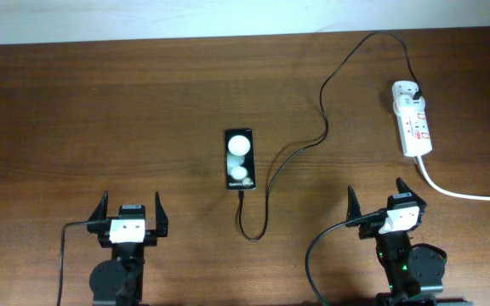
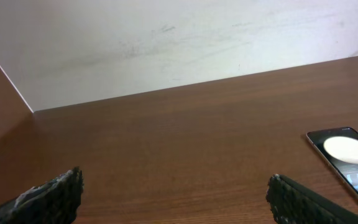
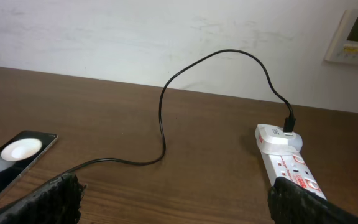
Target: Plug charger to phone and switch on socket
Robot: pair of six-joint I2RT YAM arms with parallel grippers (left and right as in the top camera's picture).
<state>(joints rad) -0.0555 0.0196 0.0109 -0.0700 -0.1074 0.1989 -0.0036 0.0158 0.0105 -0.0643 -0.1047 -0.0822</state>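
Both arms sit parked at the near edge, the left gripper [image 1: 131, 204] and right gripper [image 1: 376, 194] each with fingers spread and holding nothing. The phone [image 1: 238, 160] lies mid-table, its long axis running near to far and its lettered end towards the robot. The charger [image 3: 161, 121] tip meets that near end, though I cannot tell if it is fully seated. Its plug stands in the far end of the socket [image 1: 413, 123], which lies far right, lengthwise near to far. I reckon the switch comes next: the right arm must reach out and press it.

One phone [image 1: 239, 160], one charger [image 1: 323, 106], one socket [image 1: 413, 123], one left claw [image 1: 131, 198], one right claw [image 1: 376, 188]
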